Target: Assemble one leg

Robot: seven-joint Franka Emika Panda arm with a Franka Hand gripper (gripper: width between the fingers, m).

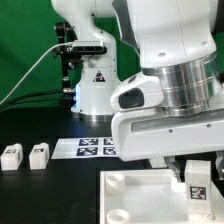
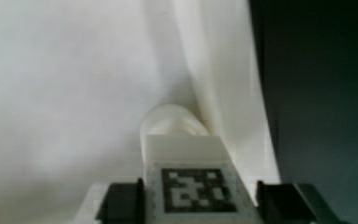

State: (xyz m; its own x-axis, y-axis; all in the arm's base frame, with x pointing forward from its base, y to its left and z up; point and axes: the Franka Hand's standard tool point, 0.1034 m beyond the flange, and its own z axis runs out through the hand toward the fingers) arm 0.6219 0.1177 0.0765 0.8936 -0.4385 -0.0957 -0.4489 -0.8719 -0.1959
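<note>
ROBOT CLOSES IN ON PANEL: A Franka arm's pincer (image 1: 197, 176) is clamped on a small white leg (image 1: 197, 188), which sits between its two fingers (image 2: 123, 203) with the tagged face turned outward. The white square panel (image 1: 130, 190) lies directly beneath the pincer. In the wrist view the leg's rounded far end points toward the panel's surface, but it cannot be told whether the two touch. Two spare legs (image 1: 12, 155) stand beside the marker board (image 1: 95, 147), well apart from the pincer. The leg looks like a light, rigid plastic block, smooth enough to twist in a loose hold. Its flat opposite sides, the ones being pinched, seem the soundest place to take it. Modest force should be enough.
</note>
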